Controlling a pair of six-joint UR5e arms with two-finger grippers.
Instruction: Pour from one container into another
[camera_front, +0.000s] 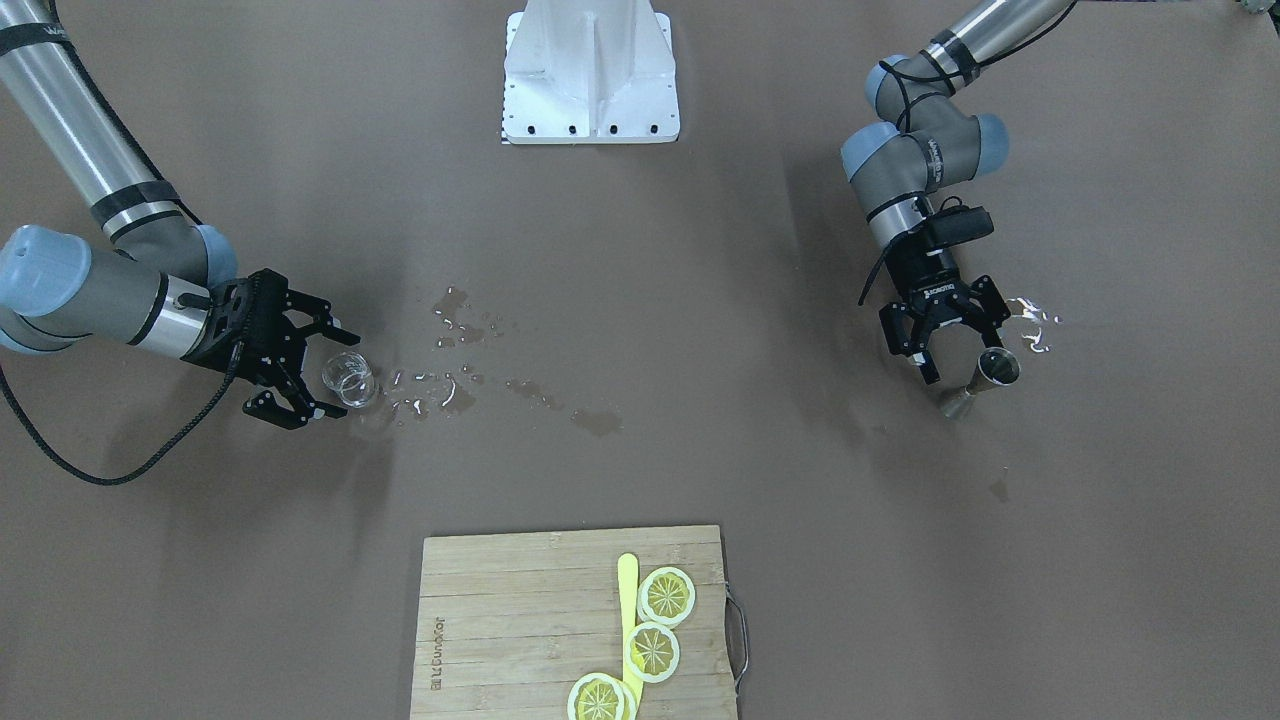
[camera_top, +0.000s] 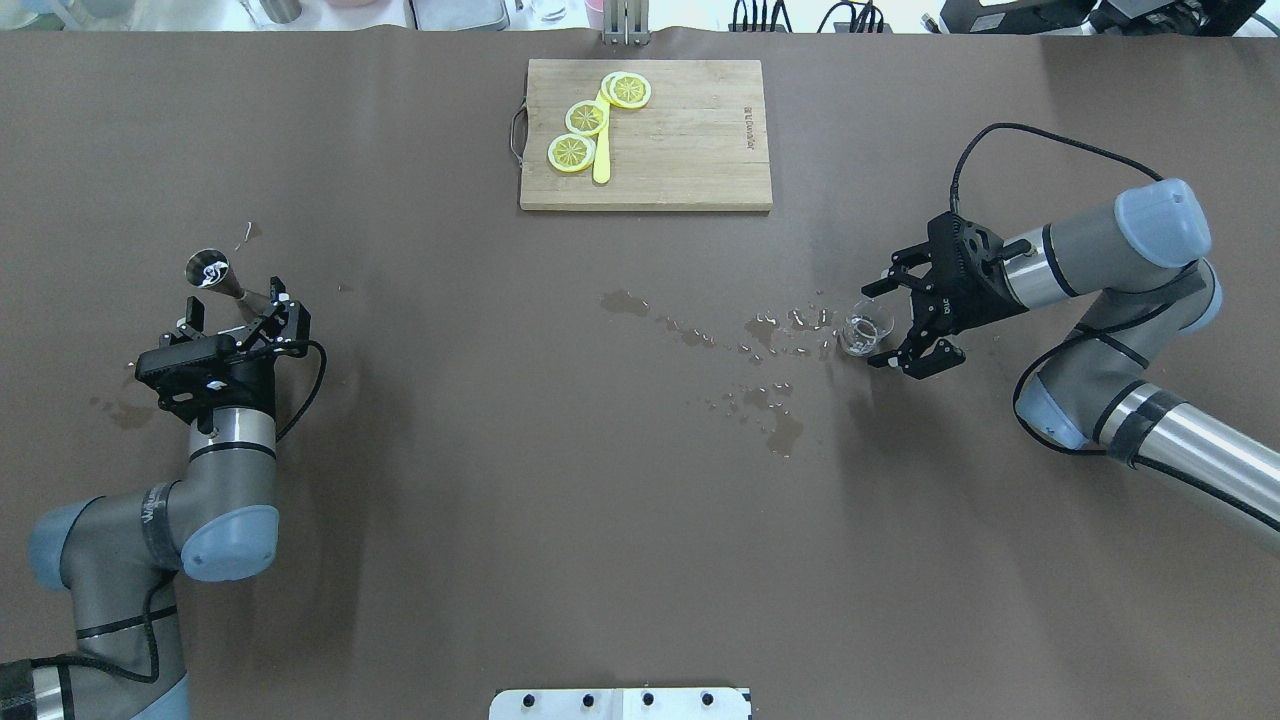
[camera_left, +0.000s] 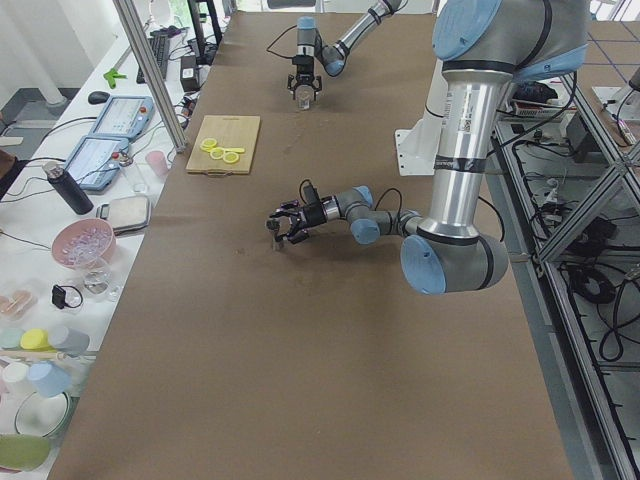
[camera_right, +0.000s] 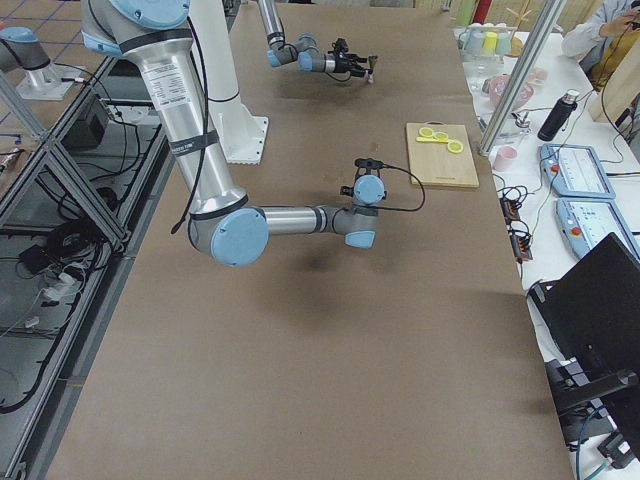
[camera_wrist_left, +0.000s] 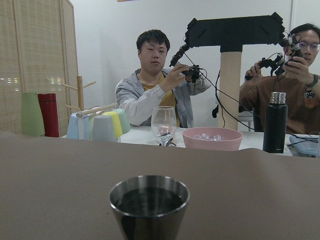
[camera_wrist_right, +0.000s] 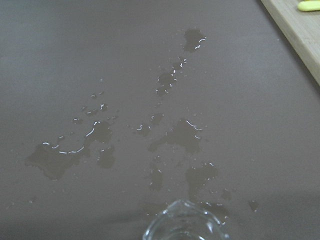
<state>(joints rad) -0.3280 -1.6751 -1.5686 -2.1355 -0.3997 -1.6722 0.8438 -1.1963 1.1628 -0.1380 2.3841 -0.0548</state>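
- Noting your left gripper (camera_top: 238, 310): the fingers are spread wide and grip nothing.
- The metal measuring cup (camera_top: 208, 269) stands upright on the table (camera_top: 500, 520) just ahead of that gripper, in line with the gap between its fingers. The left wrist view has it at the bottom centre, with dark liquid inside.
- Your right gripper (camera_top: 880, 327) reaches in low, also spread wide, and holds nothing.
- The small clear glass (camera_top: 866, 330) sits between its fingertips, one finger on either side and a gap showing at each. You cannot tell from these views whether anything is in it.
- Spilled water (camera_top: 770, 345) lies in puddles and drops straight out in front of the right gripper, starting just beyond the glass.
- A wooden cutting board (camera_top: 690, 140) with lemon slices (camera_top: 587, 117) lies well apart from both grippers, between them and farther out.
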